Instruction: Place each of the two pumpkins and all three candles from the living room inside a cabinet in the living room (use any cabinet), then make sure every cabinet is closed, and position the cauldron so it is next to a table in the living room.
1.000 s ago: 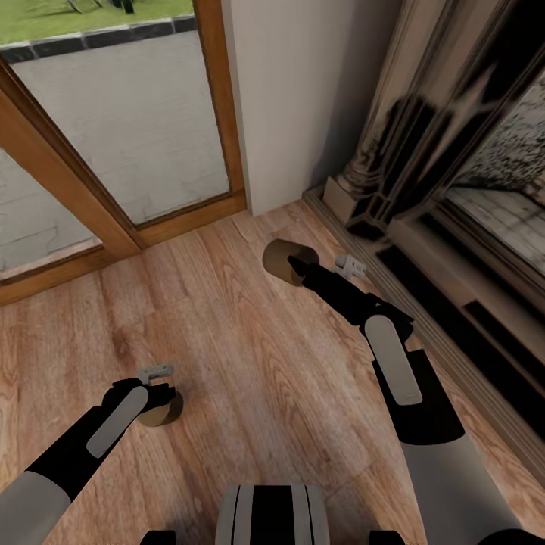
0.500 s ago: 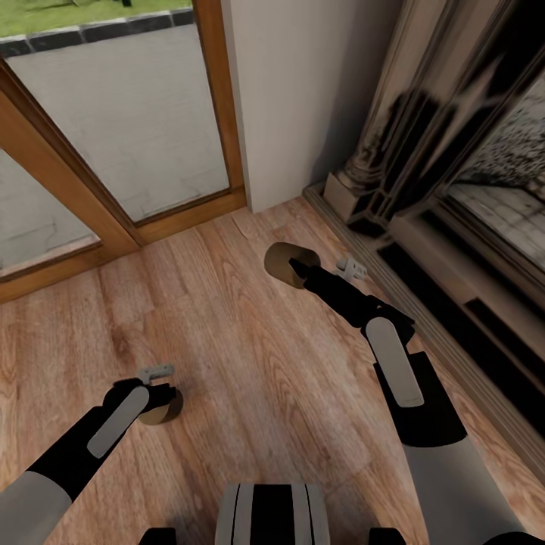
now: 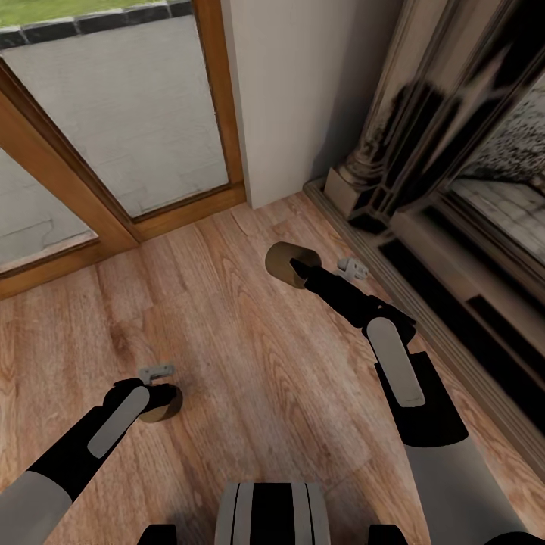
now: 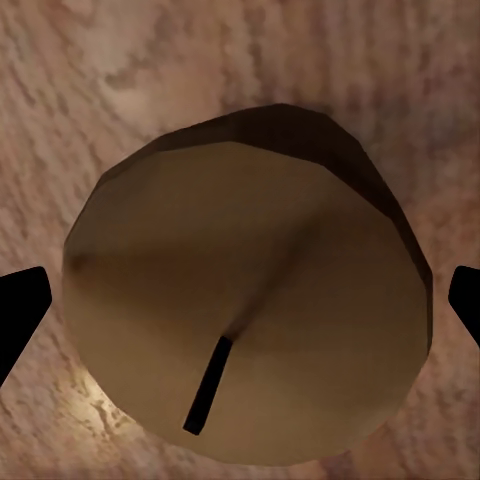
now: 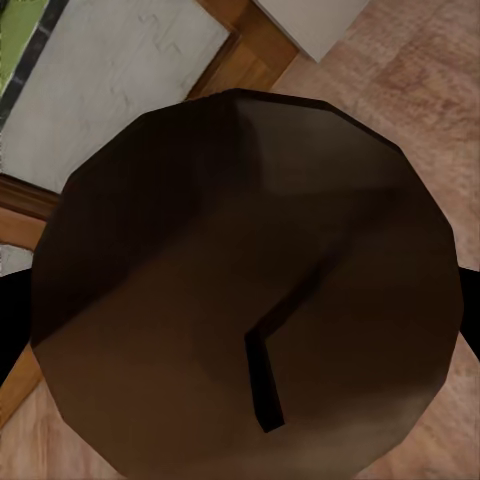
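Note:
Two beige-tan candles are in hand. My left gripper (image 3: 159, 400) is shut on one candle (image 3: 168, 407), low over the wooden floor; in the left wrist view that candle (image 4: 250, 300) sits between the two dark fingertips (image 4: 20, 310). My right gripper (image 3: 299, 271) is shut on the other candle (image 3: 281, 261), which is tilted and raised off the floor near the fireplace base. Seen from the right wrist, this candle (image 5: 250, 270) shows its round top with a dark wick. No pumpkin, cabinet, table or cauldron is in view.
A glazed door with a wooden frame (image 3: 121, 227) stands ahead on the left, and a white wall section (image 3: 303, 91) ahead. A dark carved stone fireplace (image 3: 439, 151) with a stepped base (image 3: 424, 318) runs along the right. Wooden floor (image 3: 250, 363) lies between the arms.
The whole picture has shifted slightly, so the camera moved. Both grippers keep their candles in the same pose.

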Motion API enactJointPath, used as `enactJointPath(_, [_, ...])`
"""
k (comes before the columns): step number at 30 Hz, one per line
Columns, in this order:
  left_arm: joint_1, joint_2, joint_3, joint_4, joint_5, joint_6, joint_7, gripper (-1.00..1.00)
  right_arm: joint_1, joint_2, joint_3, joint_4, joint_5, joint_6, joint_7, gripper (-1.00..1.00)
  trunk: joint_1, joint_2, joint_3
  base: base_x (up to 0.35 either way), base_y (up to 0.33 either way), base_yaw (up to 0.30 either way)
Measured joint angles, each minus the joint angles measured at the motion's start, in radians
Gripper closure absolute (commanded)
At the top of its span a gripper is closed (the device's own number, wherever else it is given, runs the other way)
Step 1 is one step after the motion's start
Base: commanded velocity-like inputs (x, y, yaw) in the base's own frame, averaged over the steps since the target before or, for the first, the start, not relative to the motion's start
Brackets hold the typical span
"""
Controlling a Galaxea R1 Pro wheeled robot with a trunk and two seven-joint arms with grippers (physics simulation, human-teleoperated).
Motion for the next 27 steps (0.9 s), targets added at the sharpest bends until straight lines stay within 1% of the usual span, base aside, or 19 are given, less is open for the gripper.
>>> enactJointPath(8, [0.0,0.0,0.0,0.0,0.0,0.0,0.0,-1.0,0.0,0.0,-0.001,0.0,0.0,0.0,0.0,1.0,0.0,0.0,0.0,0.0,0.0,0.0])
enactJointPath(11, [0.0,0.0,0.0,0.0,-0.002,0.001,0.0,-1.0,0.0,0.0,0.0,0.0,0.001,0.001,0.0,1.0,0.001,-0.001,-0.011,0.0,0.0,0.0])
enactJointPath(12, [0.0,0.0,0.0,0.0,0.0,0.0,0.0,-1.0,0.0,0.0,0.0,0.0,0.0,0.0,0.0,1.0,0.001,-0.001,-0.012,0.0,0.0,0.0])
enactJointPath(13, [0.0,0.0,0.001,0.0,-0.009,0.005,0.001,-1.0,0.0,0.0,0.0,0.0,0.0,0.0,0.0,1.0,0.001,-0.001,-0.012,0.0,0.0,0.0])
enactJointPath(19, [0.0,0.001,0.0,0.0,-0.008,0.005,0.001,-1.0,0.007,0.0,0.0,0.0,0.0,0.0,0.0,1.0,0.001,-0.001,-0.012,0.0,0.0,0.0])
enactJointPath(21, [-0.001,0.001,0.001,0.0,-0.036,0.02,0.01,-1.0,0.008,0.001,0.0,0.0,0.001,0.0,0.0,1.0,0.002,-0.001,-0.019,0.0,0.0,0.0])
enactJointPath(22, [-0.001,0.001,0.002,0.0,-0.032,0.019,0.027,-1.0,0.008,0.001,0.001,0.0,0.001,0.001,0.0,1.0,0.002,-0.001,-0.023,0.0,0.0,0.0])
enactJointPath(27, [-0.001,0.003,0.002,0.001,-0.032,0.019,0.024,-1.0,0.009,0.001,0.002,0.0,0.0,0.0,0.0,1.0,0.002,-0.001,-0.023,0.0,0.0,0.0])
